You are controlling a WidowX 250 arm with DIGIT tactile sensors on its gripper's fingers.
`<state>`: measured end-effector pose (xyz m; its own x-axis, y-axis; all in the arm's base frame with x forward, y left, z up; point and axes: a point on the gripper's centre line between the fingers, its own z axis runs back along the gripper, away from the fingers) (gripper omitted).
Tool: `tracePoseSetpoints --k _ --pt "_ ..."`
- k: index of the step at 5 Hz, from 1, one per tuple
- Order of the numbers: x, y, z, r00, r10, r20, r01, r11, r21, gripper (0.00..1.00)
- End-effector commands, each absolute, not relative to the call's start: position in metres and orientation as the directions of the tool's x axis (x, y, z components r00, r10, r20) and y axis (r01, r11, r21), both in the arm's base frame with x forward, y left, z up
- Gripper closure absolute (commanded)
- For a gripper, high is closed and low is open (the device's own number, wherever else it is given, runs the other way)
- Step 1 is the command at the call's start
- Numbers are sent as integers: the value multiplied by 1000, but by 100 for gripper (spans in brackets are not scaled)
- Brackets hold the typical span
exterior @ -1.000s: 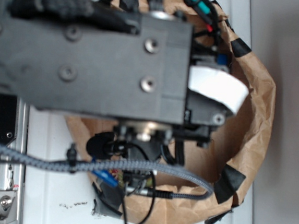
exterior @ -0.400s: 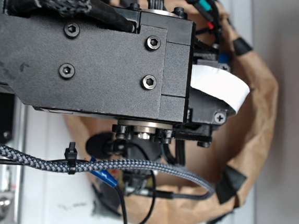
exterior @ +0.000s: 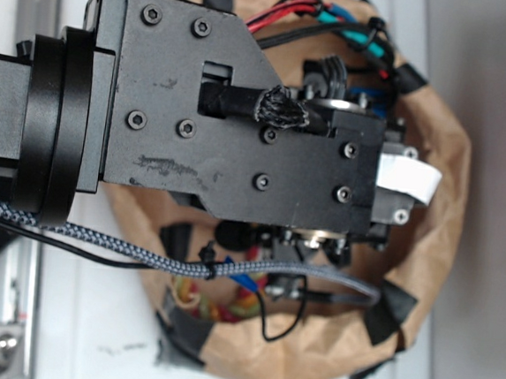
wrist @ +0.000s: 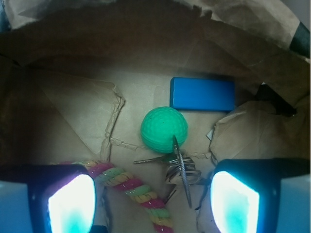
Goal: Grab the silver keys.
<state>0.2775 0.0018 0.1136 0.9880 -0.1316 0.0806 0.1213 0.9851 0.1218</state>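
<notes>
Two gripper (wrist: 151, 206) fingers stand wide apart inside a brown paper bag (wrist: 58, 107). Between them, nearer the right finger, lie the silver keys (wrist: 181, 167), touching a green ball (wrist: 164, 130). A rope (wrist: 133, 187) lies close left; closing off-centre could snag it or nudge the ball.

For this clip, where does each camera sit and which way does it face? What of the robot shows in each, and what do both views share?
Exterior: above, looking down on the black arm, which hides most of the paper bag; the end effector is mostly hidden.
Wrist: on the arm, looking into the bag at the silver keys, green ball and blue block; open end effector pads frame the view.
Shared: the bag and the multicoloured rope.
</notes>
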Motion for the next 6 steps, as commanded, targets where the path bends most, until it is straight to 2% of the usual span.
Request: tracePoseSetpoints --k 1,2,3,4,5,6 --pt "283 30 114 974 -172 148 150 978 145 0" --pt "291 35 107 982 -153 110 136 979 149 0" --pt "290 35 99 982 -179 66 170 978 123 0" --pt "288 26 89 980 -196 46 190 976 102 0" --pt "284 18 81 980 -197 14 194 975 107 0" --pt "283 19 76 982 -184 31 179 975 131 100"
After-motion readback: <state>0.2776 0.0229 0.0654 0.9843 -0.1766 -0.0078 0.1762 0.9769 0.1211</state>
